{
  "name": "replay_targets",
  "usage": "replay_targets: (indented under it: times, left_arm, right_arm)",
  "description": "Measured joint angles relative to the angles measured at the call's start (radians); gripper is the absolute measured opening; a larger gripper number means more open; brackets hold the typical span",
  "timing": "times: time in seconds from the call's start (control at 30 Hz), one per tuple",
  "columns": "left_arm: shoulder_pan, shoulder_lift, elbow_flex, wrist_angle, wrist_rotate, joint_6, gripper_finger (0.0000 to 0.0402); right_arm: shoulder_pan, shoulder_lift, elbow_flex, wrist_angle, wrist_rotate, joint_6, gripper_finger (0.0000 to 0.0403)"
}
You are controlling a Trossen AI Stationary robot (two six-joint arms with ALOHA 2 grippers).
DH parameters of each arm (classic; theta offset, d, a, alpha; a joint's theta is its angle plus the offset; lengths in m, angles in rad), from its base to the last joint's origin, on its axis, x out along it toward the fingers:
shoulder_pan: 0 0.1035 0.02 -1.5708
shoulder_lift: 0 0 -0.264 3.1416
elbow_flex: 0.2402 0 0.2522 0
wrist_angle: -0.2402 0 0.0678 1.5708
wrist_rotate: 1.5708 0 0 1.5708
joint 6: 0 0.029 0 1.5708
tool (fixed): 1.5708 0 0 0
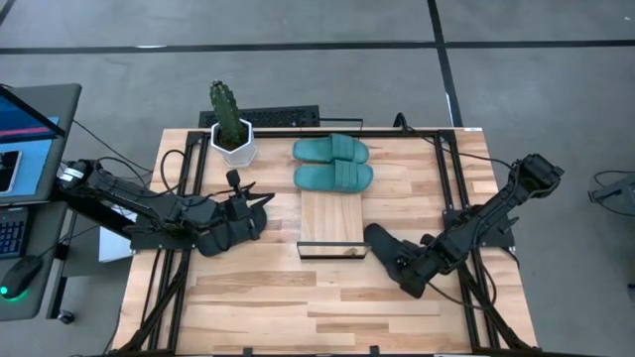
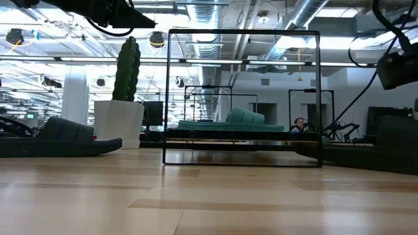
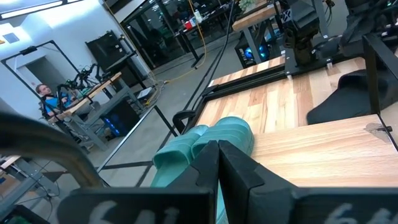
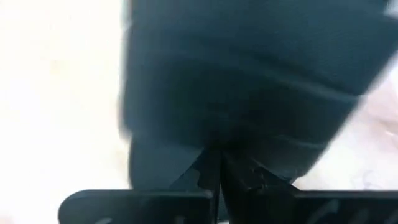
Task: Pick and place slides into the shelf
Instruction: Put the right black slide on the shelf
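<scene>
Right gripper point(image 1: 405, 278) is shut and empty at a black slide point(image 1: 385, 250) beside the shelf point(image 1: 332, 210); it should lift clear of the wire frame; left gripper point(image 1: 260, 208) waits closed

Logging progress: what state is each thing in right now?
teal slides: both on shelf, side by side
black slide: on table beside shelf
second black slide: on table
shelf: near half bare
left gripper: shut, empty
right gripper: shut, at black slide
</scene>
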Motion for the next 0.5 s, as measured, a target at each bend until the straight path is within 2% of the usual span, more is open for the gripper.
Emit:
replay_targets:
  times: [0.27, 0.5]
  left_arm:
    - [0.0, 0.0, 0.0, -0.002, 0.0, 0.002, 0.0]
    - [0.0, 0.0, 0.0, -0.002, 0.0, 0.003, 0.0]
  right_arm:
    - [-0.002, 0.0, 0.0, 0.226, 0.004, -0.032, 0.0]
    - [-0.001, 0.0, 0.0, 0.246, 0.028, -0.033, 0.0]
